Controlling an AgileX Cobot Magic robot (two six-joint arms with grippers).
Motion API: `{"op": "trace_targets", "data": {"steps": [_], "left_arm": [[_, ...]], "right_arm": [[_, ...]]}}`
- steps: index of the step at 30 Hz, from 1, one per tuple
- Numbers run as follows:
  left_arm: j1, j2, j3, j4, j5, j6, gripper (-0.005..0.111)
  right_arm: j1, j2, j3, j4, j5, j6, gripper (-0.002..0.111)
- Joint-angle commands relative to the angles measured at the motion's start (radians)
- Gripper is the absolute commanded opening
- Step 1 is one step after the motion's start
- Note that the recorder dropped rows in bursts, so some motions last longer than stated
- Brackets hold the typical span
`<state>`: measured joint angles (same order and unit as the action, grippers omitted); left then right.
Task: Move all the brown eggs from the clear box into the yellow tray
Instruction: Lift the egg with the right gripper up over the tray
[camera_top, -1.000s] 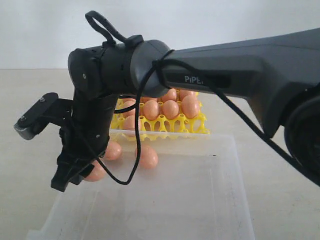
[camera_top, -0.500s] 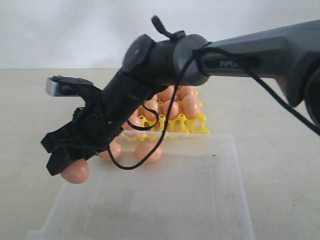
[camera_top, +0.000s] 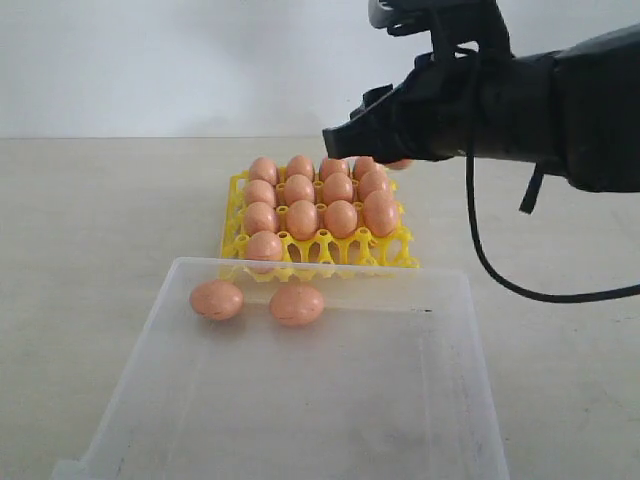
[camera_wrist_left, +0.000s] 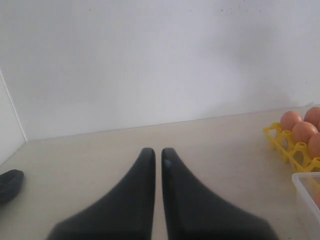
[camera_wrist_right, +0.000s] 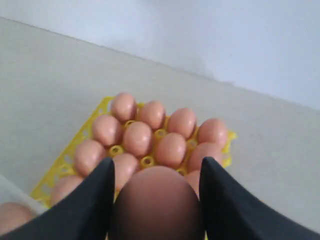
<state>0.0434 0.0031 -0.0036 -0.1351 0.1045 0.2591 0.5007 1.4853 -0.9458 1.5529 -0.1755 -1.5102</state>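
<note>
My right gripper (camera_top: 388, 150) hangs above the far right part of the yellow tray (camera_top: 232, 212), shut on a brown egg (camera_wrist_right: 157, 202) whose underside just peeks out below the fingers (camera_top: 401, 163). Several brown eggs (camera_top: 302, 218) fill most of the tray's cups. Two more eggs (camera_top: 217, 299) (camera_top: 297, 305) lie in the clear box (camera_top: 455, 400) near its far wall. In the right wrist view the held egg sits between the two dark fingers (camera_wrist_right: 100, 192), over the tray (camera_wrist_right: 55, 172). My left gripper (camera_wrist_left: 156, 151) is shut on nothing, well above the table away from the tray.
The tray (camera_wrist_left: 278, 139) and a corner of the clear box (camera_wrist_left: 305, 179) show at the edge of the left wrist view. A dark object (camera_wrist_left: 10, 184) lies on the table on the other side. A white wall stands behind the table.
My right gripper has lifted an egg out of the box's left side and swung it up and to the right, ending above the tray's far right part.
</note>
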Motion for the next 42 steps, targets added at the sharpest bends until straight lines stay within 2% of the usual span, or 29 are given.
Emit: {"op": "trace_targets", "data": {"steps": [1,4,7,9,13,15,19,22,23,27,30,32,35,39,42], "left_arm": [[-0.006,-0.003,0.004,-0.003,-0.003,0.003,0.004],[-0.006,-0.003,0.004,-0.003,-0.003,0.003,0.004],[-0.006,-0.003,0.004,-0.003,-0.003,0.003,0.004],[-0.006,-0.003,0.004,-0.003,-0.003,0.003,0.004],[-0.006,-0.003,0.004,-0.003,-0.003,0.003,0.004],[-0.006,-0.003,0.004,-0.003,-0.003,0.003,0.004],[-0.006,-0.003,0.004,-0.003,-0.003,0.003,0.004],[-0.006,-0.003,0.004,-0.003,-0.003,0.003,0.004],[-0.006,-0.003,0.004,-0.003,-0.003,0.003,0.004],[-0.006,-0.003,0.004,-0.003,-0.003,0.003,0.004],[-0.006,-0.003,0.004,-0.003,-0.003,0.003,0.004],[-0.006,-0.003,0.004,-0.003,-0.003,0.003,0.004],[-0.006,-0.003,0.004,-0.003,-0.003,0.003,0.004],[-0.006,-0.003,0.004,-0.003,-0.003,0.003,0.004],[-0.006,-0.003,0.004,-0.003,-0.003,0.003,0.004]], "right_arm": [[-0.003,-0.025,-0.024,-0.39,-0.091,-0.019,0.0],[-0.003,-0.041,-0.024,-0.585,-0.123,-0.139,0.0],[-0.003,-0.047,-0.024,-0.735,-0.165,-0.464,0.0],[-0.003,-0.047,-0.024,-0.784,-0.26,-0.623,0.0],[-0.003,-0.047,-0.024,-0.847,-0.501,-0.598,0.0],[-0.003,-0.047,-0.024,-0.891,-0.631,-0.485,0.0],[-0.003,-0.063,-0.024,-0.993,-0.824,-0.015,0.0],[-0.003,-0.1,-0.024,-1.022,-0.841,0.494,0.0],[-0.003,-0.113,-0.024,-1.022,-0.816,0.75,0.0],[-0.003,-0.144,-0.024,-1.082,-0.625,1.501,0.0],[-0.003,-0.146,-0.024,-1.414,-0.467,1.967,0.0],[-0.003,-0.13,-0.024,-1.806,-0.489,2.173,0.0],[-0.003,-0.106,-0.024,-2.168,-0.591,2.464,0.0],[-0.039,-0.043,-0.024,-2.269,-0.78,2.681,0.0],[-0.134,0.053,-0.024,-2.265,-1.046,2.871,0.0]]}}
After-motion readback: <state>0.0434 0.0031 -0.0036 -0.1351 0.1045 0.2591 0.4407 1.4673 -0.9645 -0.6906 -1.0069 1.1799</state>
